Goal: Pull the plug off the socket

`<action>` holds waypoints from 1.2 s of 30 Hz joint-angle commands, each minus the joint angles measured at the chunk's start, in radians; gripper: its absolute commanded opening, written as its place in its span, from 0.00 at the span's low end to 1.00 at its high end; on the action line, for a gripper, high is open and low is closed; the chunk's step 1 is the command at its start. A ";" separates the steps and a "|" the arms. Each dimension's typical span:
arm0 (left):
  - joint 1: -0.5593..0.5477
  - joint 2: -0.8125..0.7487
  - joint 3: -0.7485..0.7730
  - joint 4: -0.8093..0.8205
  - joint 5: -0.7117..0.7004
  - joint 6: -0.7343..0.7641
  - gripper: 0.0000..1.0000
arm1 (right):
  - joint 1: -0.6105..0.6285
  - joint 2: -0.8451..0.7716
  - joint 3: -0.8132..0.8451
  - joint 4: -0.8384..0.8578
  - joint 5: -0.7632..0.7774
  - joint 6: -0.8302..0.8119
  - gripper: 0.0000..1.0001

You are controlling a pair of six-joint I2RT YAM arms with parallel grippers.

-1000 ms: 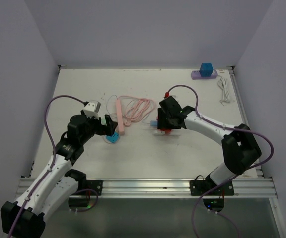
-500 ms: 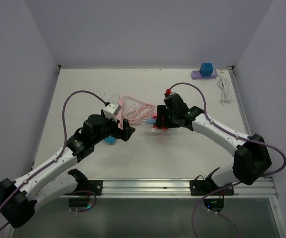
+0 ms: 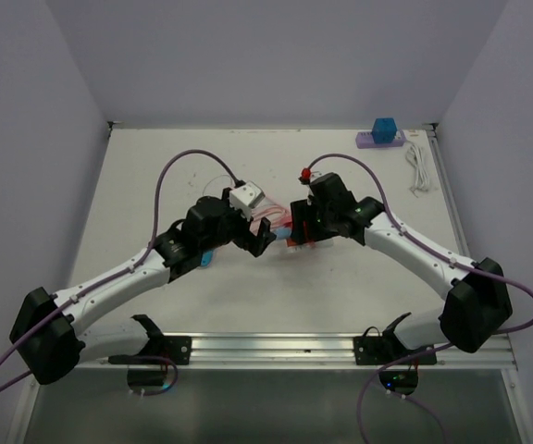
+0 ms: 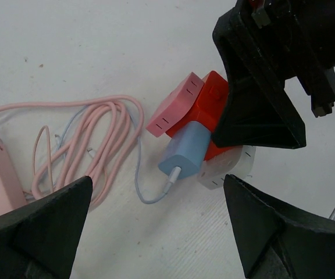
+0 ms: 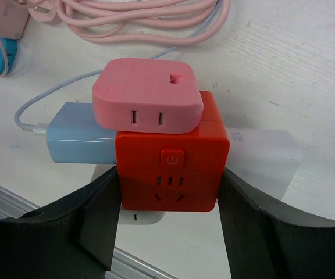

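Plug (image 4: 186, 148): pale blue, seated in one side of the red socket (image 5: 170, 165) near the middle of the worktop (image 4: 68, 46), with a thin cable (image 4: 141, 186) at its free end. Shares the socket with a pink plug (image 5: 147, 96) on the adjoining face and a white plug (image 5: 266, 154) partly hidden behind it.

Right end effector (image 5: 167, 195): clenched on the socket, a finger against each flank. Left end effector (image 4: 157, 180): released, spread wide, hovering just above the plug's cable end.

Best to come down square over the blue body, not the cable. Avoid nipping the pink plug. Close firmly, then draw straight along the prongs, away from the socket, bracing with the right. Probably risks jammed prongs or a slipping socket with any twist.
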 commanded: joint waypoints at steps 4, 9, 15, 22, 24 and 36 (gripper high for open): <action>-0.041 0.085 0.091 0.019 0.063 0.207 0.97 | 0.004 -0.041 0.130 -0.041 -0.052 -0.077 0.00; -0.050 0.108 0.081 0.023 0.088 0.307 0.95 | 0.004 -0.001 0.208 -0.144 -0.106 -0.077 0.00; -0.050 0.109 0.061 0.089 0.088 0.359 0.83 | 0.004 0.025 0.286 -0.216 -0.161 -0.102 0.00; -0.050 0.122 0.063 0.082 0.154 0.427 0.71 | 0.004 0.026 0.317 -0.245 -0.189 -0.137 0.00; -0.050 0.116 0.061 0.080 0.169 0.430 0.58 | 0.004 0.022 0.318 -0.254 -0.181 -0.143 0.00; -0.064 0.097 0.043 0.068 0.227 0.419 0.25 | 0.002 0.025 0.308 -0.254 -0.126 -0.143 0.00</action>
